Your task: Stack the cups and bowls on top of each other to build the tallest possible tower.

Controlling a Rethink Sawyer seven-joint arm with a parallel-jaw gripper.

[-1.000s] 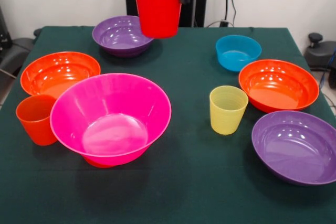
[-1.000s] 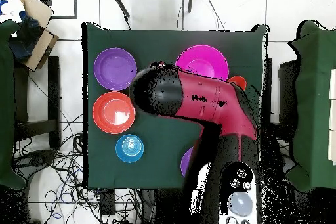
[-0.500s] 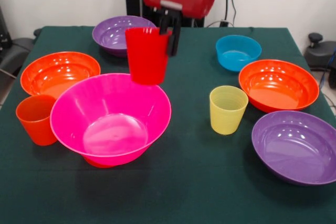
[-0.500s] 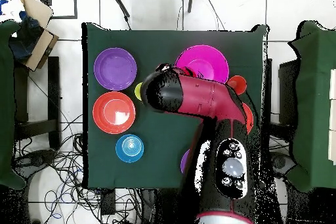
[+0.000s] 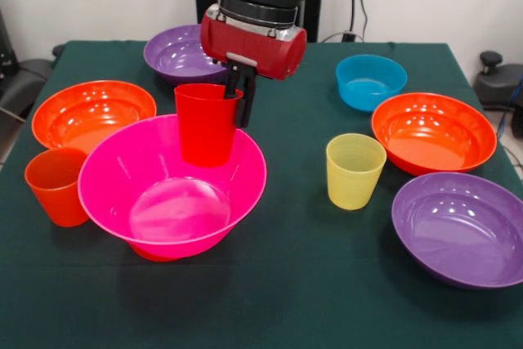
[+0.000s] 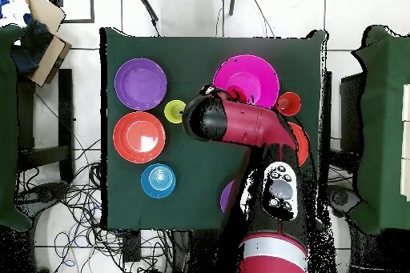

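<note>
Holding red cup [image 5: 206,123] over pink bowl [image 5: 172,185], gripper [image 5: 238,96] clamped on the cup's right rim.
Cup upright, its base inside the bowl's far side; contact with the bowl wall cannot be told. Orange cup [image 5: 55,185] stands just left of the bowl, yellow cup [image 5: 354,171] to its right.

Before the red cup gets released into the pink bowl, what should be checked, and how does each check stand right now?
1. Hand clamped on the red cup: ok.
2. Cup upright, mouth up: ok.
3. Cup within the pink bowl rim: ok, toward its far side.
4. Cup bottom resting on the bowl floor: cannot tell.
5. Bowl interior free of other items: ok.
6. Orange cup and yellow cup clear of the arm: ok.
</note>
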